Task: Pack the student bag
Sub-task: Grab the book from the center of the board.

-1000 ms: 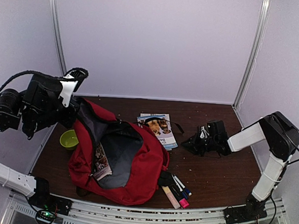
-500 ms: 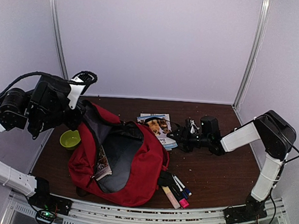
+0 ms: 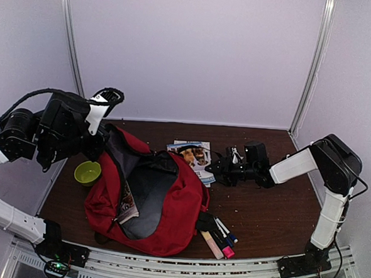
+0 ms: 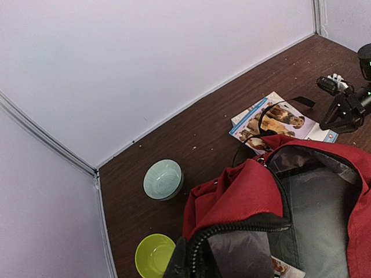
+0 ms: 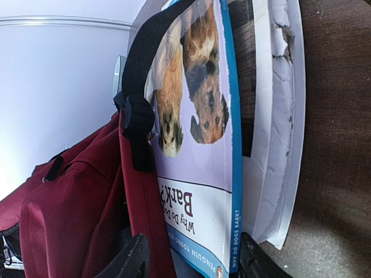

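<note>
Left arm (image 3: 59, 128): raised high at the left, wrist bent down toward the table.
Left gripper (image 3: 98, 145): fingers pinched on the bag (image 3: 169, 207) rim.
Right arm (image 3: 291, 169): elbow folded, forearm stretched low toward the left.
Right gripper (image 3: 213, 168): level, just above the table, fingers (image 5: 134, 260) parted.

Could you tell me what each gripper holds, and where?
Left gripper holds the red fabric backpack by its zippered rim; right gripper, open at the dog-cover book, holds nothing.
</note>
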`<state>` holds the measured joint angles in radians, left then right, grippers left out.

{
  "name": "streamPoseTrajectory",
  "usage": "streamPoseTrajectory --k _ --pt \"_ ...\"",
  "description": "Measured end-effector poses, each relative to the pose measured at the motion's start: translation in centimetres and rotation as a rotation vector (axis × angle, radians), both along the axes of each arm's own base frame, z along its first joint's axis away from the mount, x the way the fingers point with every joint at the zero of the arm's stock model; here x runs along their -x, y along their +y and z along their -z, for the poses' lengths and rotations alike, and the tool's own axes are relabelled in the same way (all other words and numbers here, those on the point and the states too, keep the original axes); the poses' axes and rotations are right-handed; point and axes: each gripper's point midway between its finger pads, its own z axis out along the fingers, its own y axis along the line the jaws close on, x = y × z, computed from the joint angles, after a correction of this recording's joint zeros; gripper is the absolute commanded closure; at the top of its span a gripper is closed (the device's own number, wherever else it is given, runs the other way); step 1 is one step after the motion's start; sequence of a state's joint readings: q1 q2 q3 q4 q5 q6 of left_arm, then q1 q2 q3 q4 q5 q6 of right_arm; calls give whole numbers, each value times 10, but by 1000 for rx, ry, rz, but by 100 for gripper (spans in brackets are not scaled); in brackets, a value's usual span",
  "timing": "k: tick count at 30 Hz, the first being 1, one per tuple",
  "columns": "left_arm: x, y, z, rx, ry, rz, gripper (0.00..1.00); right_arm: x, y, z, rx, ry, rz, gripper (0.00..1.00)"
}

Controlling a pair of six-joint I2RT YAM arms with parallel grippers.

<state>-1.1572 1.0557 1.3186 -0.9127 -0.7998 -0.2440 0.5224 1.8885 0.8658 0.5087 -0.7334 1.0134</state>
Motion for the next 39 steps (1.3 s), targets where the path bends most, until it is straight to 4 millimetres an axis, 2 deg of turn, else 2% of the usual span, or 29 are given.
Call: streamPoseTrajectory --k 5,13,19,21,23,29,33,35,37,39 --pt "0 -1 -1 3 0 6 100 -4 1 2 15 -12 -7 51" --pt "1 -2 -2 2 2 15 100 -11 2 1 86 -46 -29 39" --pt "1 -2 -2 4 3 19 100 -13 -5 6 173 -84 -24 53" --pt "1 -2 -2 5 3 20 100 -8 -13 20 230 -51 -17 58" --pt "1 -2 -2 6 2 20 100 -1 -21 32 276 -24 -20 59" --pt "2 -1 -4 10 0 20 100 6 -28 18 303 -43 -21 50" --pt "2 0 -4 14 -2 20 100 11 -27 23 310 -17 -35 38" --pt "3 0 -5 16 -3 21 100 11 -23 25 306 -8 -46 37" --pt "3 1 -6 19 -4 21 100 12 -16 27 302 -4 -60 44" --pt "3 2 -6 21 -5 21 100 12 -11 30 298 1 -68 57"
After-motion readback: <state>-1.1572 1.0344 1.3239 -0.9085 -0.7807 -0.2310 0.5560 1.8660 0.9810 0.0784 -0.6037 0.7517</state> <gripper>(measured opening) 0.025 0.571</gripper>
